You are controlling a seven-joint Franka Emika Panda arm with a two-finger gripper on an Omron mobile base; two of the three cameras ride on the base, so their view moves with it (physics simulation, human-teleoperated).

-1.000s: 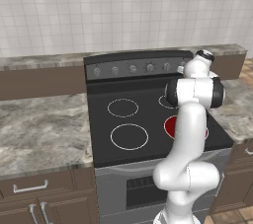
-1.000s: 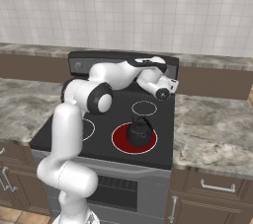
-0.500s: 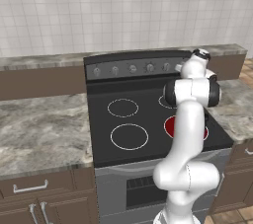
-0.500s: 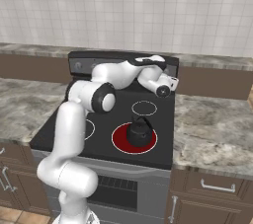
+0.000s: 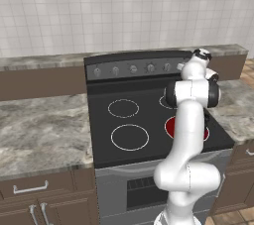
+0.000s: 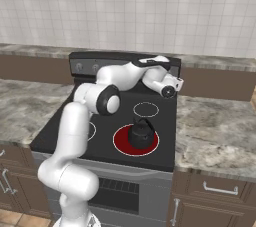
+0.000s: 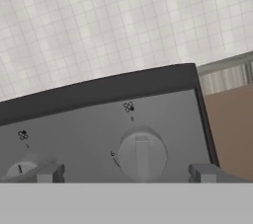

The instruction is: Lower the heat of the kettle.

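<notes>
Gripper [image 7: 126,172] jaws fully apart, empty, fingertips [image 7: 49,173] flanking a knob [image 7: 141,155] on the stove panel [image 7: 163,119] without touching, arm reaching over the cooktop, kettle [image 6: 140,132] on the red burner [image 6: 120,141].

White arm [image 5: 191,120] over stove [image 5: 149,125], red burner [image 5: 173,127] glowing, knob panel [image 5: 131,69]

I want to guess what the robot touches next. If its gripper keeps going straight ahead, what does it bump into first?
Probably the round knob on the stove's grey control panel; it sits between the open gripper fingertips, though depth is unclear.
</notes>
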